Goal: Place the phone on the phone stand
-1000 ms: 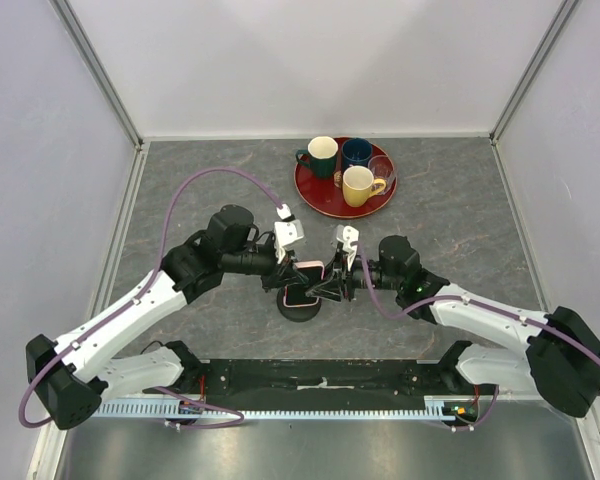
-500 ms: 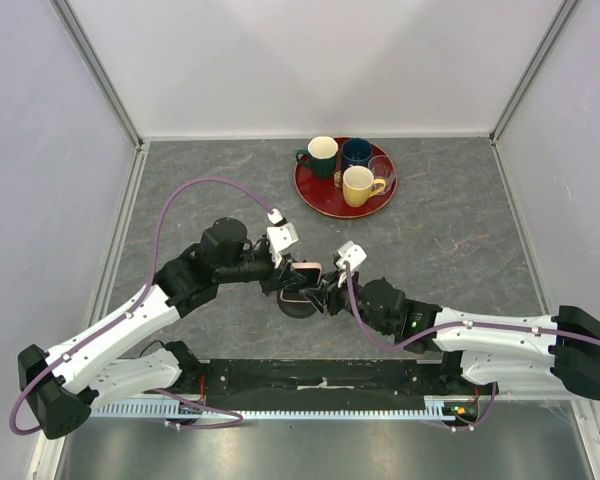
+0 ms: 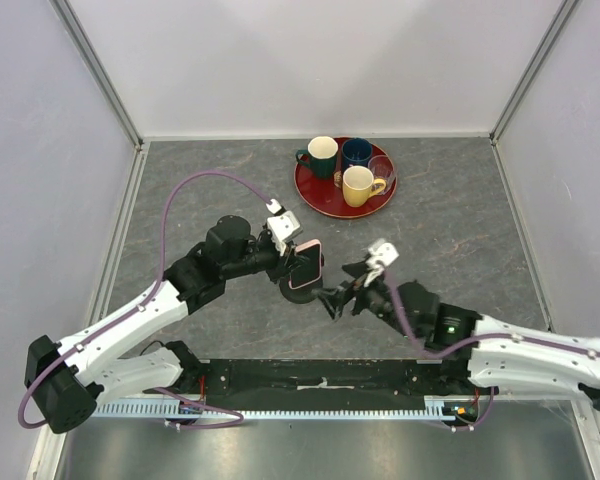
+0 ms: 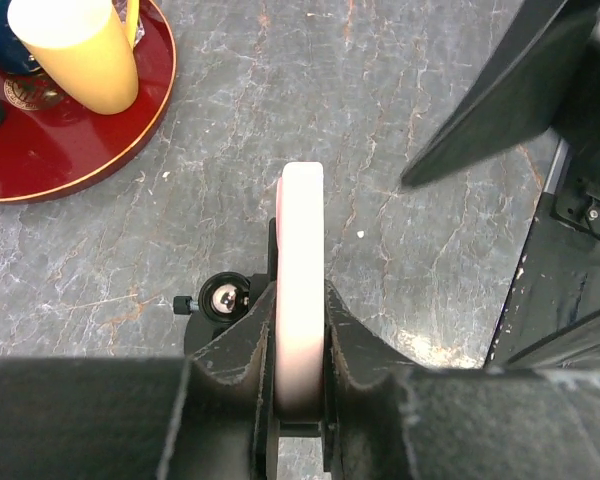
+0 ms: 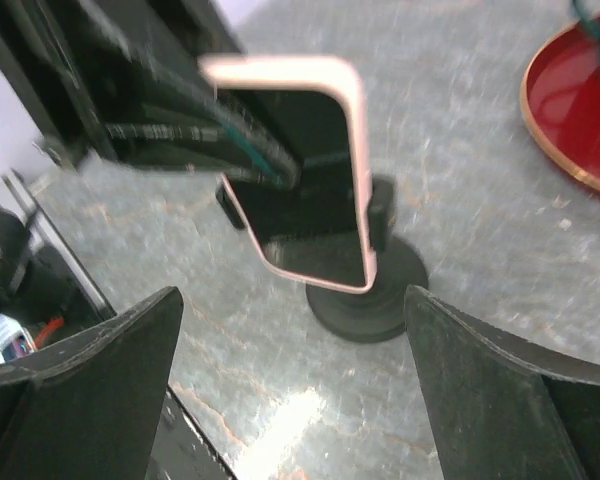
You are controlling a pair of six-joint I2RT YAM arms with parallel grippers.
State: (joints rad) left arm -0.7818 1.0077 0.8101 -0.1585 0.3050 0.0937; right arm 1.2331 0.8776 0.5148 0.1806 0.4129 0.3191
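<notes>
The left gripper has its jaws pinching the phone by its two flat sides. The left wrist view shows the phone's thin pink edge squeezed between them. The phone stands up tall, with its black screen facing the right arm. It is right over the phone stand, which sits on the gray counter. The bottom of the phone is down by the stand's top part. I cannot tell if it is sitting in the holder yet or just touching it.

So I think this is the putting-down step, and it is almost done. Next, the phone needs to settle into the holder. Then the left jaws should let go slowly, so the phone does not tip over.

The right gripper is near the stand, a little apart from it. Its jaws are spread wide and hold nothing.

Farther back is a red tray with mugs. There are no words I can read anywhere.
</notes>
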